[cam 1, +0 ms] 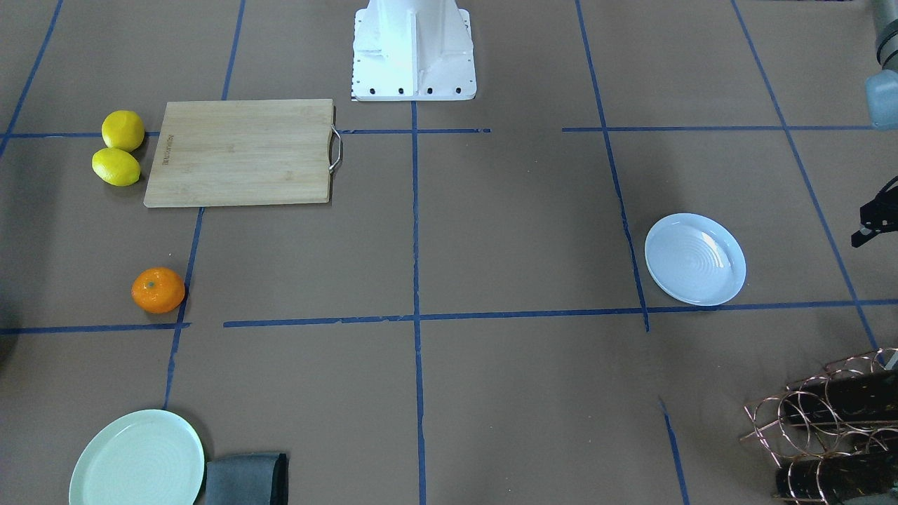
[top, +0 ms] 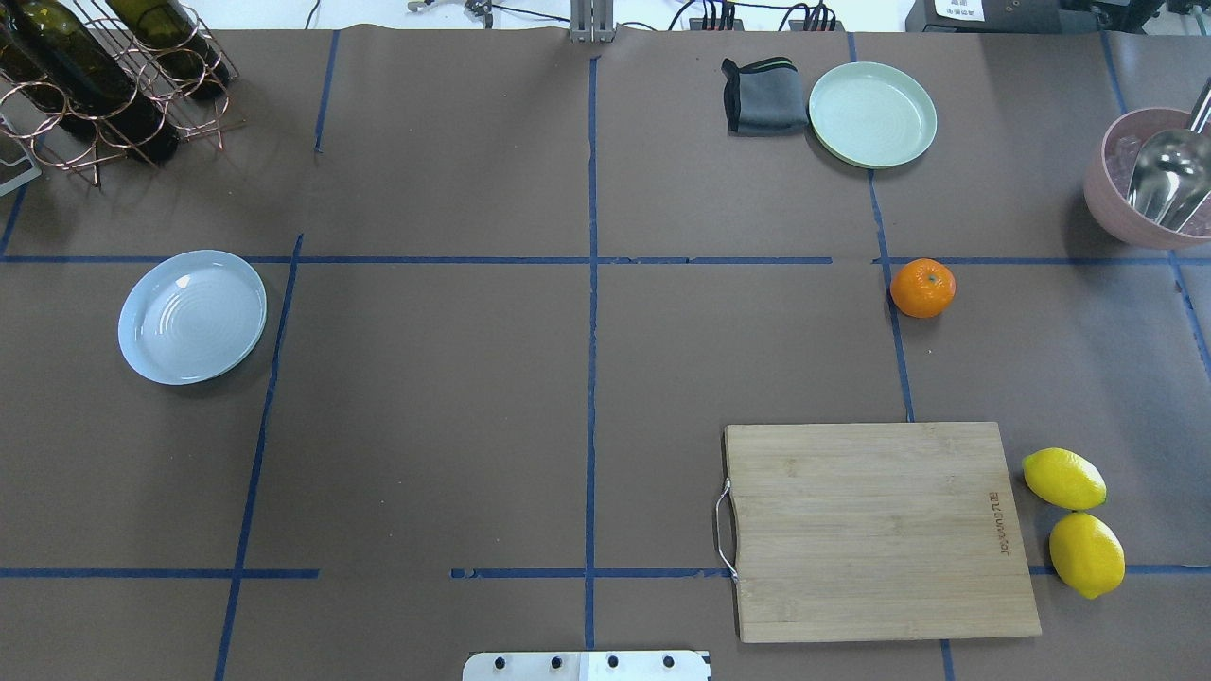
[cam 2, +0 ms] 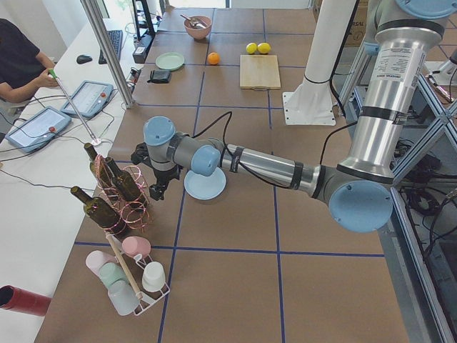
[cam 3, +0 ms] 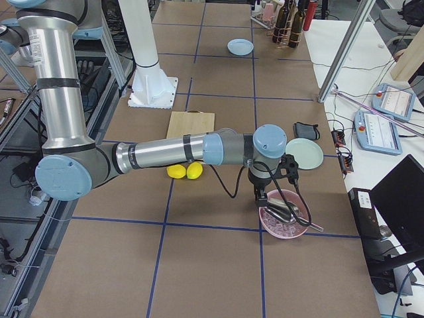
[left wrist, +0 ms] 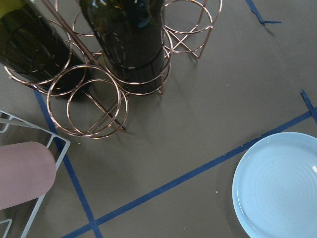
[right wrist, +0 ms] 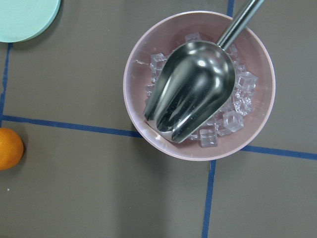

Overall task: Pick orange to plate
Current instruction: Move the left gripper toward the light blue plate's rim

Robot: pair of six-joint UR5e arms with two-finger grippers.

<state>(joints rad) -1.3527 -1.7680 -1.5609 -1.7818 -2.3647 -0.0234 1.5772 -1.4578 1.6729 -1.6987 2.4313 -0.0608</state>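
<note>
The orange [top: 922, 288] lies on the brown table on the robot's right side, beyond the cutting board; it also shows at the left edge of the right wrist view [right wrist: 9, 148]. The pale bluish-white plate [top: 192, 316] rests empty on the far left side. My left gripper [cam 2: 156, 187] hangs between that plate [cam 2: 205, 184] and the wine rack; only a black sliver of it [cam 1: 873, 223] shows in the front-facing view, so I cannot tell its state. My right gripper [cam 3: 277, 193] hovers over the pink bowl, right of the orange; I cannot tell its state.
A wooden cutting board [top: 875, 530] has two lemons [top: 1063, 479] beside it. A mint-green plate [top: 871, 114] and grey cloth [top: 764, 96] sit at the back right. The pink bowl [right wrist: 143, 44] holds ice and a metal scoop. The copper wine rack [top: 104, 76] stands back left.
</note>
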